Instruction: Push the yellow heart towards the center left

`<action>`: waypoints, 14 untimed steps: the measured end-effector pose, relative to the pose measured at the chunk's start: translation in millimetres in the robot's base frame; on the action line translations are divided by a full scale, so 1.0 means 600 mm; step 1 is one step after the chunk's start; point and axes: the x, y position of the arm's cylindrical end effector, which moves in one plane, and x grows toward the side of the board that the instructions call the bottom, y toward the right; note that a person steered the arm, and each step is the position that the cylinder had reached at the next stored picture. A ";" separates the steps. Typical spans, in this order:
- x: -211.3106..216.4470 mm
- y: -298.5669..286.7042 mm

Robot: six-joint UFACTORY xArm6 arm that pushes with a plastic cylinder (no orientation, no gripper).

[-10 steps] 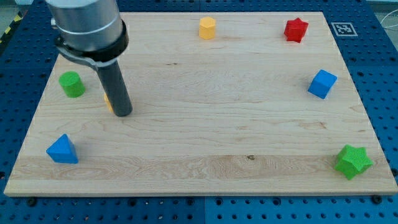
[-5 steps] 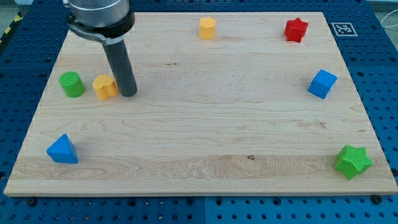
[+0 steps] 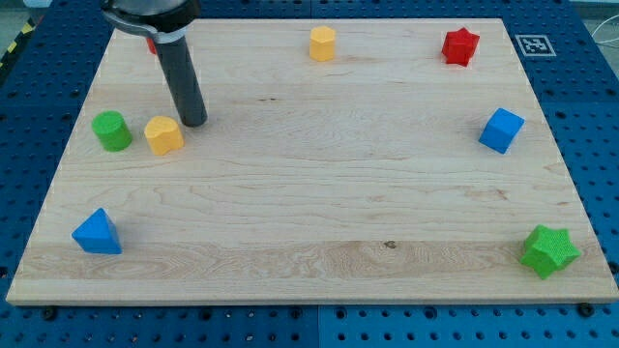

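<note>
Moving level, my tip (image 3: pixel 194 123) now sits just far-right of the yellow heart (image 3: pixel 164 134). The heart rests center-left beside the green cylinder (image 3: pixel 111 130) on the worktop (image 3: pixel 319 193); no fingers exist.

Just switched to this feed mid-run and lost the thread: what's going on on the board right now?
My tip sits just up and to the right of the yellow heart, close by it, though contact is hard to judge. The heart lies at the view's left, beside the green cylinder, with a small gap between them. The blue triangular block sits lower left. The other blocks lie far off along the top and right edges.
</note>
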 end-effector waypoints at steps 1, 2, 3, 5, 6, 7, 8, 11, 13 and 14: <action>0.001 0.003; 0.014 -0.005; 0.030 -0.013; 0.038 -0.016; 0.038 -0.034; 0.038 -0.044; 0.038 -0.046; 0.077 -0.028; 0.058 -0.054; 0.047 -0.062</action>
